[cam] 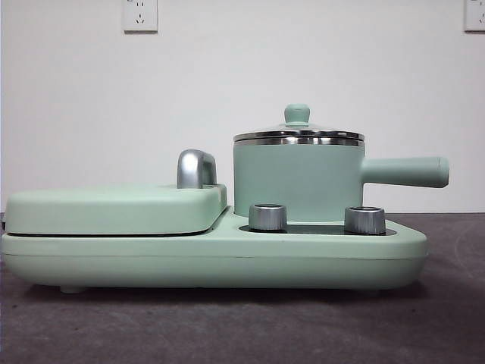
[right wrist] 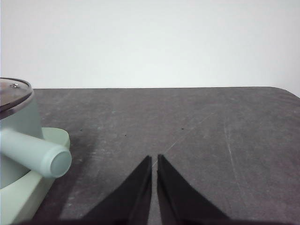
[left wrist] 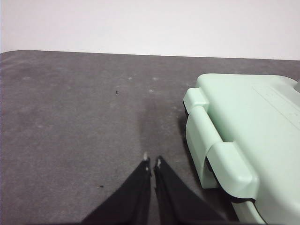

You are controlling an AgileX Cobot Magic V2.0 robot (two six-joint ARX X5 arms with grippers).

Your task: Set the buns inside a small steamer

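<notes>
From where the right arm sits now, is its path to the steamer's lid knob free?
Probably yes. The right pincer, jaws shut, waits beside the small steamer, just past its side handle. Nothing stands above the lid knob, so approaching from above looks clear, though it must open first.

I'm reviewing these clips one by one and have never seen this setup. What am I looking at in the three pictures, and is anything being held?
This is a two-armed robot at a table; each arm ends in a gripper with two black jaws. The front view comes from a low camera looking level across the dark table. It shows a mint-green cooking appliance with a closed flat griddle section and, beside it, the small steamer, a pot with its glass lid on and a long side handle.

The other two pictures come from cameras on the arms' wrists. The left gripper sits near the griddle end; the right gripper is near the steamer's handle. Both have their jaws shut and hold nothing. No buns appear in any picture.
</notes>
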